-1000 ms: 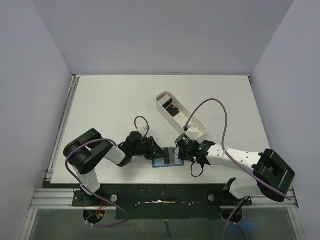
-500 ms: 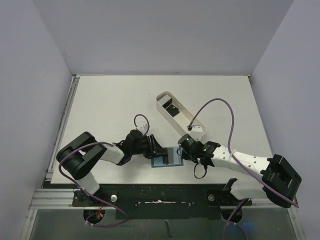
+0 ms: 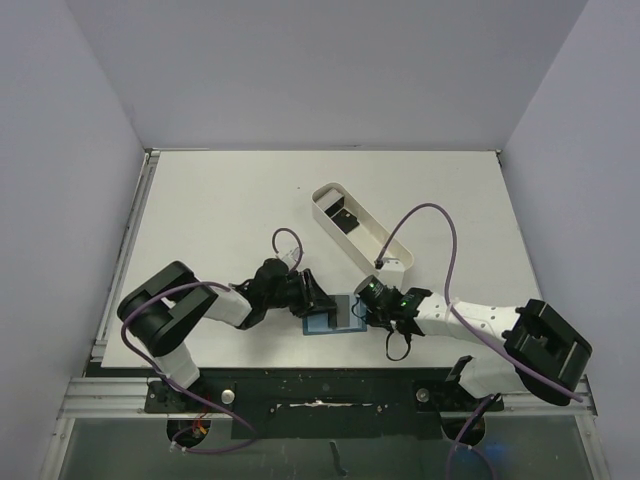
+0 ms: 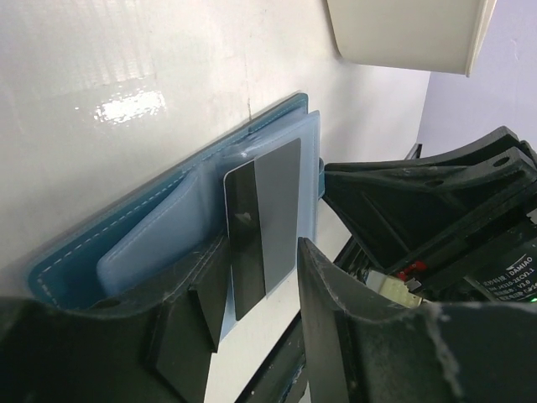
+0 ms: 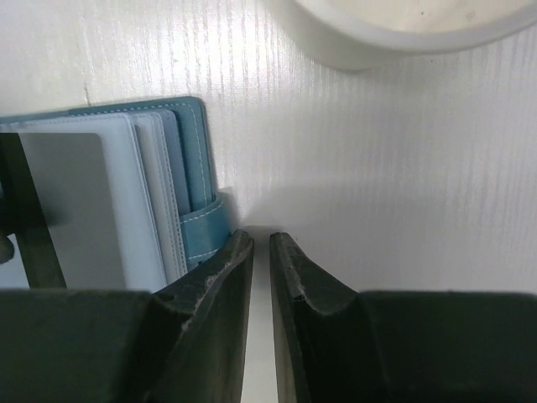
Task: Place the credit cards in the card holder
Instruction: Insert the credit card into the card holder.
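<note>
Here, the teal-blue folding card holder [image 3: 322, 322] lies open near the front edge of the white bench [image 3: 220, 210].
A grey credit card [image 4: 277, 201] with a black stripe rests on its pockets, between the fingers of the released left end effector [image 4: 264, 281]; the right end effector [image 5: 261, 252], just beside, is clenched, empty.

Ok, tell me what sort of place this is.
Probably a robot test cell in a lab: a white table boxed in by plain grey walls, and two robot arms bolted to a metal rail at its near edge.
</note>
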You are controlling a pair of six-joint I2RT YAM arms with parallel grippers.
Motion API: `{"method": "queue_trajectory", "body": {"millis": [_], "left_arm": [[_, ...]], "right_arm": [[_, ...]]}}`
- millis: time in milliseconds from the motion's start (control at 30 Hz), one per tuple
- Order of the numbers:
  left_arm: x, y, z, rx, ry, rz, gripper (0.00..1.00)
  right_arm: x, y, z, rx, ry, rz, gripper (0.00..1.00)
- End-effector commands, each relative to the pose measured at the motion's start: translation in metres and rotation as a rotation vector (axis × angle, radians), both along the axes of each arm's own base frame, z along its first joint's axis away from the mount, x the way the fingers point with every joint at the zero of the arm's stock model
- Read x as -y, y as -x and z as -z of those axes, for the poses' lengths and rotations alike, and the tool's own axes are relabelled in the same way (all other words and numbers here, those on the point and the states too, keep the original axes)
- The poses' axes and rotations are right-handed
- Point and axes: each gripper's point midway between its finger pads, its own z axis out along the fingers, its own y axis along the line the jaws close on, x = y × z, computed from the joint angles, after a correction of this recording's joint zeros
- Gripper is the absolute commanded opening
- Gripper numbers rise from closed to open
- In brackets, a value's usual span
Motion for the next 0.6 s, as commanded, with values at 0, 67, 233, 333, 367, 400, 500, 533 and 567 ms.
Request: {"method": "queue_trajectory", "body": {"millis": [0,67,233,333,367,400,500,533,567], "left_arm": [[0.014,-0.003,-0.007,0.028,0.017,0.032,0.36],[0.017,-0.003,-0.008,0.030,0.020,0.035,0.36],[0.022,-0.005,-0.016,0.041,0.035,0.040,0.35],[0.026,-0.005,-0.021,0.047,0.044,0.044,0.35],[0.028,-0.003,-0.022,0.045,0.048,0.046,0.34],[0.030,-0.002,-0.024,0.043,0.055,0.048,0.34],[0.036,0.002,-0.024,0.035,0.062,0.053,0.34],[0.036,0.003,-0.024,0.034,0.059,0.053,0.34],[0.036,0.004,-0.023,0.029,0.056,0.052,0.33]], "right_arm": [[-0.013,-0.008,-0.001,0.043,-0.054,-0.004,0.17],[-0.018,-0.008,-0.002,0.047,-0.064,-0.016,0.17],[-0.026,-0.007,-0.004,0.051,-0.076,-0.034,0.16],[-0.029,-0.006,-0.006,0.054,-0.080,-0.039,0.16],[-0.030,-0.007,-0.007,0.056,-0.082,-0.041,0.16],[-0.030,-0.007,-0.007,0.059,-0.085,-0.041,0.16],[-0.032,-0.008,-0.008,0.067,-0.086,-0.044,0.15],[-0.032,-0.008,-0.008,0.069,-0.084,-0.043,0.15],[-0.031,-0.009,-0.009,0.072,-0.085,-0.040,0.15]]}}
